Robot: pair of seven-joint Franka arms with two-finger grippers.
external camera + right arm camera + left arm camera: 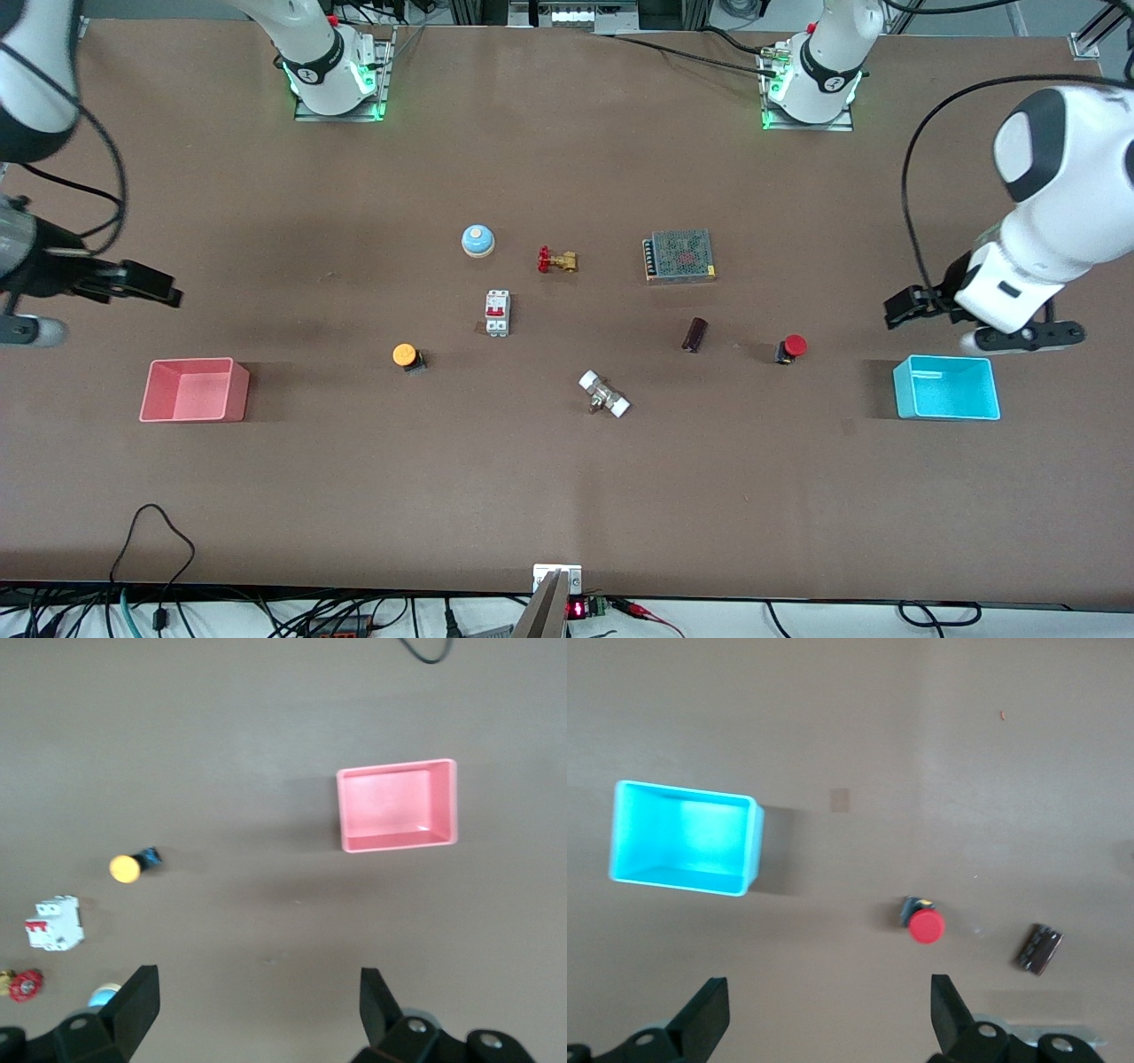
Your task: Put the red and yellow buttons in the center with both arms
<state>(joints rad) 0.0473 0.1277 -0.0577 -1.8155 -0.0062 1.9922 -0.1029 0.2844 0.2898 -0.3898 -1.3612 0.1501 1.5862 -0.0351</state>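
Observation:
The red button (pixel 793 346) stands on the brown tabletop (pixel 532 443) toward the left arm's end, beside the cyan bin (pixel 948 409). It also shows in the left wrist view (pixel 926 926). The yellow button (pixel 406 355) stands toward the right arm's end and also shows in the right wrist view (pixel 126 867). My left gripper (pixel 897 310) is open and empty, up over the table between the red button and the cyan bin. My right gripper (pixel 159 288) is open and empty, up over the table above the pink bin (pixel 237 390).
Between the buttons lie a white breaker (pixel 497 313), a blue-and-white bell (pixel 477 239), a red-handled brass valve (pixel 556 260), a metal power supply (pixel 679 256), a dark brown block (pixel 695 334) and a white-ended fitting (pixel 604 395).

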